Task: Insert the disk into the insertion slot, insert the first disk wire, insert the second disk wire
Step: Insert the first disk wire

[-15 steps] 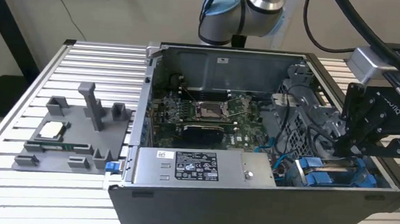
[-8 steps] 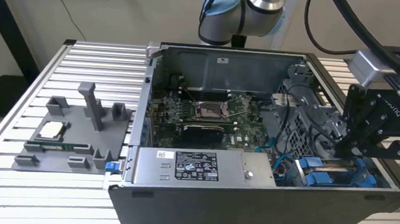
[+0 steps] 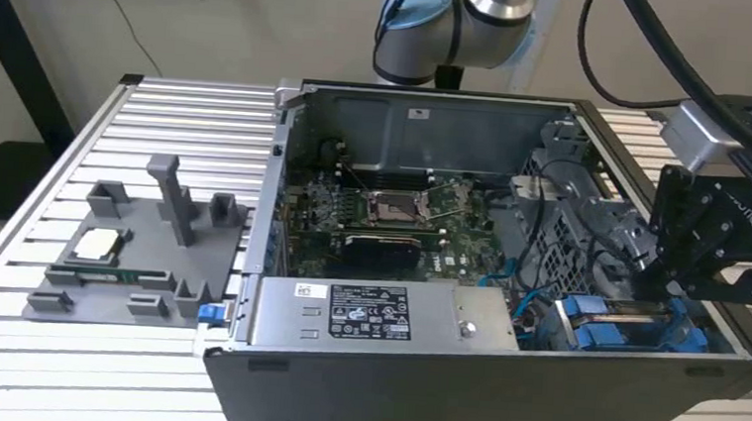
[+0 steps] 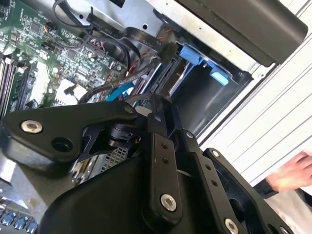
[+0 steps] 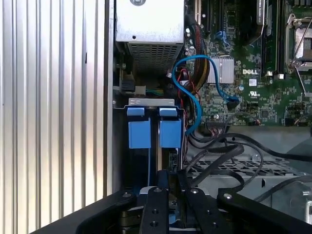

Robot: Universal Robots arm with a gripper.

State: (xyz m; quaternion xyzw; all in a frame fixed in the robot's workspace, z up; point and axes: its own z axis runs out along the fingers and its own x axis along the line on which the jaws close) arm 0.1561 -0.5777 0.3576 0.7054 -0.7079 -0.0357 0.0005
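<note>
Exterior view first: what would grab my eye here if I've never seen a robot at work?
An open computer case lies on a ribbed metal table, its green motherboard bared in the middle. At the exterior view's right the arm's black pincer hangs over the insertion slot, a corner bay with bright blue fittings.

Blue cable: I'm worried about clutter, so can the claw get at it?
Probably yes: the blue cable loops openly over the motherboard, near the claw; black wires lie close by.
</note>
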